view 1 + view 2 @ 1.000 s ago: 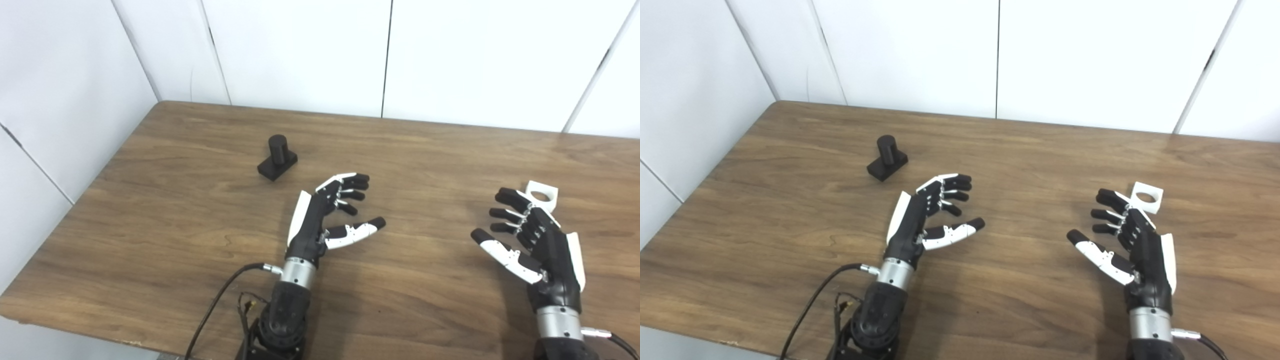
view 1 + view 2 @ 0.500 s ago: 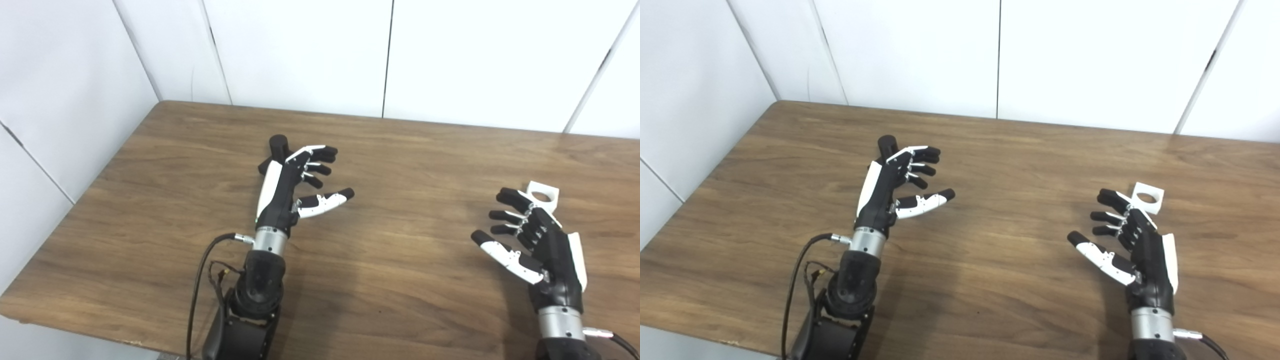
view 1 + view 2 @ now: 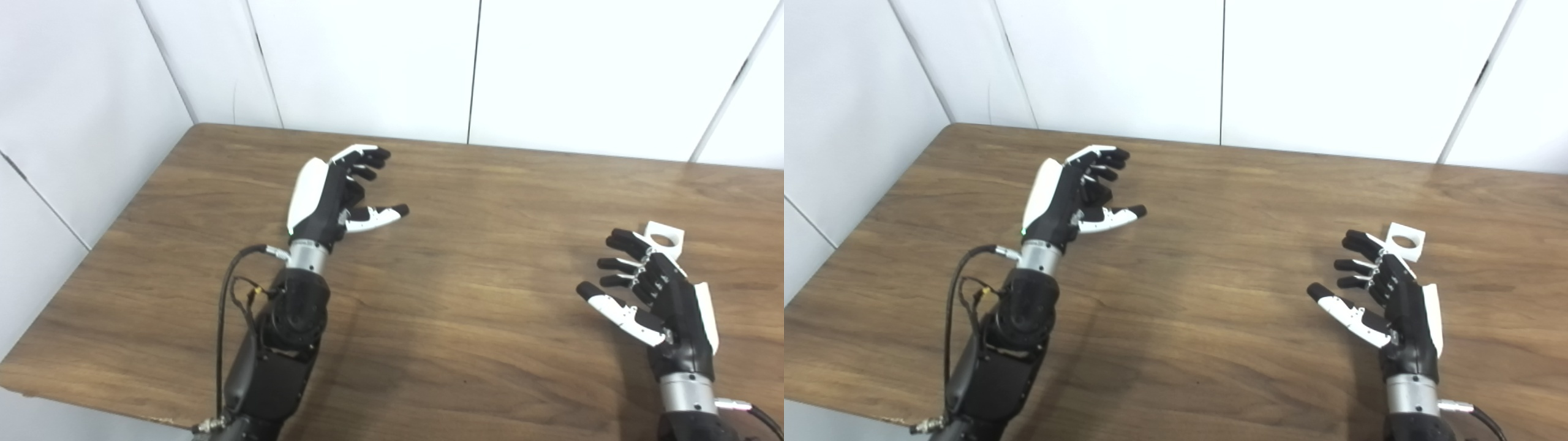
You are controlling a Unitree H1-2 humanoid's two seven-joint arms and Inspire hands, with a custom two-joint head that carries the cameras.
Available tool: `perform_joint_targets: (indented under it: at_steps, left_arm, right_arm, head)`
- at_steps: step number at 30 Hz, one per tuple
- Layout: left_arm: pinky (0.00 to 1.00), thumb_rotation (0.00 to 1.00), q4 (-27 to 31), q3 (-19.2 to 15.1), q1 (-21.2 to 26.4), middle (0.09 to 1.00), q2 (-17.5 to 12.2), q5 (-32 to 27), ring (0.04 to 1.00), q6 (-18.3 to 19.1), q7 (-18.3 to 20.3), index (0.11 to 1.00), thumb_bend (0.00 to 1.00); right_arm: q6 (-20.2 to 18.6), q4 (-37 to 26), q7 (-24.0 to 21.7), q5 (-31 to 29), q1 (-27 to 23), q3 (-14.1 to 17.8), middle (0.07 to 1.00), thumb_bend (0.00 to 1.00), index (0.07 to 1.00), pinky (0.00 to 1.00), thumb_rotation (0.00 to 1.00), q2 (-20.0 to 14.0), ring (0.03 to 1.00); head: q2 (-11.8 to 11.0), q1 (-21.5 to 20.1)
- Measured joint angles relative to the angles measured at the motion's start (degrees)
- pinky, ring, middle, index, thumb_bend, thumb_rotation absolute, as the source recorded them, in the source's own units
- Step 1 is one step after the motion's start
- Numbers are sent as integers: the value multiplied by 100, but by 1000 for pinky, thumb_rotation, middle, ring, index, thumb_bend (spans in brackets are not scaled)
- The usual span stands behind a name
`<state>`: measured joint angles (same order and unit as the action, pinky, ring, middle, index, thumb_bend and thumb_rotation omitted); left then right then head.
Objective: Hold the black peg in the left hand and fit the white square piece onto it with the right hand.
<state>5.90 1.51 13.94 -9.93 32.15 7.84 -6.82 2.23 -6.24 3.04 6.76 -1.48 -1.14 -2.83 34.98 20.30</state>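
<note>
— Where's your black peg?
— Hidden behind your left robot hand (image 3: 331, 196), fingers spread, empty. The white square piece (image 3: 664, 237) sits beyond your open right robot hand's (image 3: 658, 294) fingertips.

Black-and-white left hand (image 3: 331, 193), white square piece (image 3: 664, 237), brown wood-grain table (image 3: 478, 202).
</note>
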Motion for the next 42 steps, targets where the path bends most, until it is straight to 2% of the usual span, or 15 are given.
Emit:
perform_joint_targets:
  at_steps: [8, 16, 19, 22, 28, 32, 34, 36, 40, 42]
  left_arm:
    - [534, 49, 5, 3, 178, 689, -93, 214, 650, 327, 61, 659, 732]
    - [521, 97, 11, -47, 332, 702, -253, 363, 652, 714, 109, 674, 721]
    - [504, 146, 10, 62, 335, 718, -336, 679, 655, 871, 134, 682, 711]
    - [495, 160, 10, 212, 351, 737, -575, 1133, 665, 941, 178, 686, 712]
    - [518, 235, 0, 238, 442, 783, -793, 1614, 719, 1141, 186, 697, 739]
    - [584, 260, -92, 360, 520, 836, -872, 2045, 817, 1352, 246, 695, 778]
    - [606, 272, -238, 446, 577, 848, -975, 2311, 835, 1419, 248, 690, 797]
    - [667, 292, -318, 466, 599, 875, -1038, 2517, 861, 1523, 241, 684, 802]
    - [712, 323, -410, 488, 624, 889, -1042, 2703, 873, 1617, 237, 685, 806]
    - [762, 369, -415, 501, 633, 904, -1040, 2760, 901, 1648, 238, 688, 816]
  right_arm:
    - [-1, 13, -4, -13, -20, 13, 766, 765, 746, 539, 180, -11, 655]
    - [0, 19, -7, -26, -19, 41, 762, 759, 747, 541, 168, -19, 647]
    - [0, 19, -23, -62, -21, 43, 767, 761, 747, 534, 169, -20, 646]
    - [1, 19, -32, -90, -20, 49, 771, 766, 749, 529, 181, -24, 642]
    - [0, 13, -32, -88, -10, 56, 767, 768, 748, 531, 184, -30, 637]
    - [0, 13, -32, -95, -9, 60, 766, 770, 752, 531, 184, -30, 635]
    - [2, 15, -32, -94, -10, 59, 766, 769, 752, 532, 185, -29, 636]
    - [3, 14, -30, -91, -9, 61, 768, 770, 753, 534, 195, -31, 639]
    - [3, 11, -31, -91, -2, 70, 767, 768, 752, 531, 192, -32, 637]
    - [3, 8, -31, -92, 0, 70, 767, 769, 750, 531, 196, -31, 639]
  head:
    - [-9, 9]
    - [9, 35]
    - [9, 35]
    - [9, 26]
    - [18, 26]
    - [18, 18]
    - [18, 18]
    - [35, 18]
    - [35, 0]
    - [44, 0]
